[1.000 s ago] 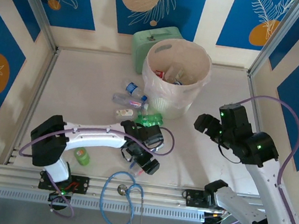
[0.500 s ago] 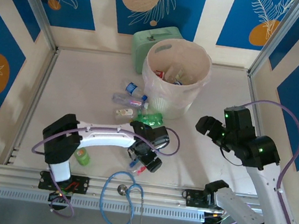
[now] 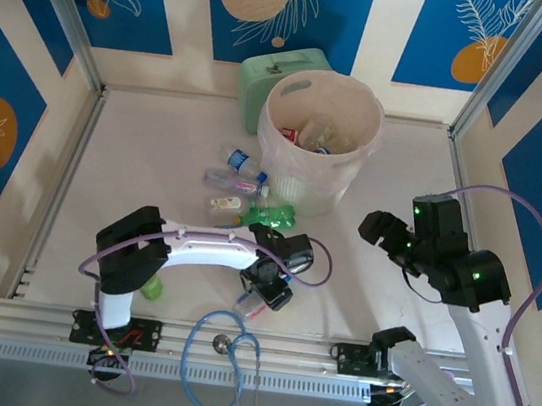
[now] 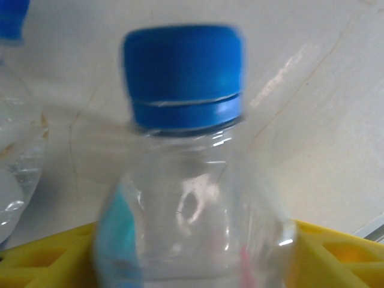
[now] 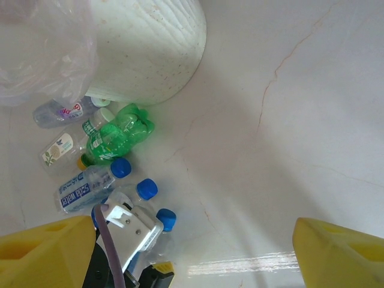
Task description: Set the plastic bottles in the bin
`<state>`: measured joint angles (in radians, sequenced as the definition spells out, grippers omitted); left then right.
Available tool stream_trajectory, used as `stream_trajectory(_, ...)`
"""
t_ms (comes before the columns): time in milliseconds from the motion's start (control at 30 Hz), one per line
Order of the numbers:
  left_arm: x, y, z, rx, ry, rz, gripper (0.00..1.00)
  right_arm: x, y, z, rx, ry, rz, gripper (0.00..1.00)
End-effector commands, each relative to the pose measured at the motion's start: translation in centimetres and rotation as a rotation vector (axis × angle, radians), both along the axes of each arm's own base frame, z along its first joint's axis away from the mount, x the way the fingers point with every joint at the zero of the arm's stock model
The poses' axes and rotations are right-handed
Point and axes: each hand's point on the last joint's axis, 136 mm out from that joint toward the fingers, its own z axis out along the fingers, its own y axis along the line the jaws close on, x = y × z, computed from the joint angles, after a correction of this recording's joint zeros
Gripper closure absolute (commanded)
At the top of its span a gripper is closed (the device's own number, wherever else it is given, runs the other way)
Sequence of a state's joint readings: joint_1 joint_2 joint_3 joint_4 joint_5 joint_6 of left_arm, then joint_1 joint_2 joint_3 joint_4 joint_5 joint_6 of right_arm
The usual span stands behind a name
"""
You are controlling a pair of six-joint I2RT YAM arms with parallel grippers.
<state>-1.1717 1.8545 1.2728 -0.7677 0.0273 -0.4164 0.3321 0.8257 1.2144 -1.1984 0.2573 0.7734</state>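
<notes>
A clear plastic bottle (image 4: 186, 198) with a blue cap (image 4: 183, 75) fills the gap between the yellow fingers (image 4: 336, 252) of my left gripper (image 4: 195, 264), which is shut on its body. From above, that gripper (image 3: 263, 298) sits low on the table near the front. More bottles lie in a cluster left of the bin: clear ones (image 3: 243, 164) (image 3: 229, 181) (image 3: 225, 205) and a crushed green one (image 3: 271, 214). A small green bottle (image 3: 148, 287) lies by the left arm's base. The bin (image 3: 374, 117) holds several bottles. My right gripper (image 3: 378, 228) hangs open to the bin's right, with nothing between its fingers.
A blue stethoscope (image 3: 225, 353) lies at the front edge, just in front of the left gripper. A mint-green box (image 3: 269, 72) stands behind the bin, against the back wall. In the right wrist view, bare table lies to the right of the bin's wall (image 5: 150, 48).
My left gripper has settled lower, and its jaws have closed around the clear bottle. The right arm has drifted slightly to the right, still open.
</notes>
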Motion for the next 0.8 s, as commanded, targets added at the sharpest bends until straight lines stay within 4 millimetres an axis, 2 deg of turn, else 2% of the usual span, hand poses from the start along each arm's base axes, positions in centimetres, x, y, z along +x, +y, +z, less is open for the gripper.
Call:
stream_trajectory(0, 0.1, -0.9, 3.0, -0.057, -0.049, -0.024, 0.33, -0.5, 0.1, 0.0, 0.007, 0.003, 0.016, 0.14)
stream_trajectory(133, 0.2, -1.1, 5.0, -0.102, -0.072, -0.025, 0.36, -0.3, -0.1, 0.3, 0.005, -0.006, 0.009, 0.14)
stream_trajectory(267, 0.3, -0.9, 5.3, -0.105, -0.085, -0.021, 0.40, -0.2, -0.3, 0.8, 0.005, -0.020, 0.003, 0.15)
stream_trajectory(300, 0.2, -0.9, 5.2, -0.104, -0.081, -0.021, 0.39, -0.2, -0.3, 0.9, 0.005, -0.020, 0.001, 0.15)
stream_trajectory(433, 0.1, -0.7, 4.1, -0.071, -0.069, -0.019, 0.20, -0.2, -0.4, 1.3, 0.008, -0.026, 0.002, 0.15)
stream_trajectory(500, 0.4, -0.5, 3.5, -0.048, -0.078, -0.017, 0.14, -0.3, -0.4, 1.3, 0.006, -0.026, 0.001, 0.15)
stream_trajectory(633, 0.7, -0.2, 2.3, -0.014, -0.081, -0.016, 0.13, -0.4, -0.5, 1.4, 0.003, -0.022, 0.002, 0.15)
stream_trajectory(767, 0.2, -0.7, 1.5, -0.025, -0.047, -0.027, 0.18, -0.4, -0.7, 1.6, -0.001, -0.027, -0.001, 0.15)
